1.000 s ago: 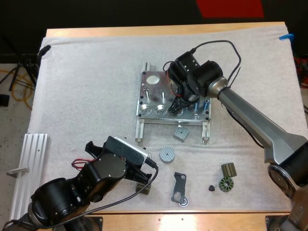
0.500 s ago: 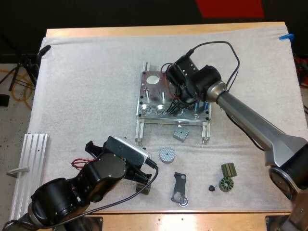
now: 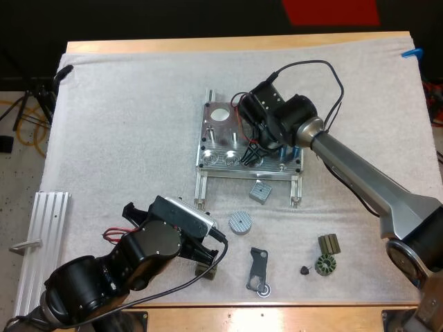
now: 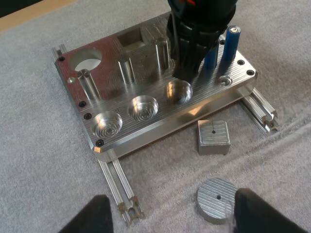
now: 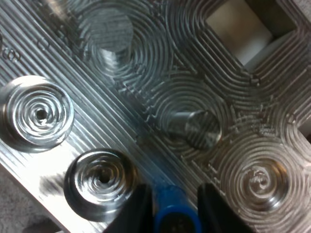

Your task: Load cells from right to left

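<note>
Wooden desk (image 3: 208, 43), white mat (image 3: 118, 124): the metal fixture (image 3: 216, 135) sits mid-mat, partly hidden under the right arm (image 3: 360, 173). Right jaws clamp a blue cell (image 5: 171, 208), mostly covered, above the front-row pockets, in about the same place as a second ago. Left jaws hang parted, empty, near the desk's front edge.

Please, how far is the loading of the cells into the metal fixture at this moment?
Done: two blue cells appear to stand at the right end of the fixture. In hand: the right gripper is shut on another blue cell, over the fixture. Left: three round pockets in the front row are empty.
</note>
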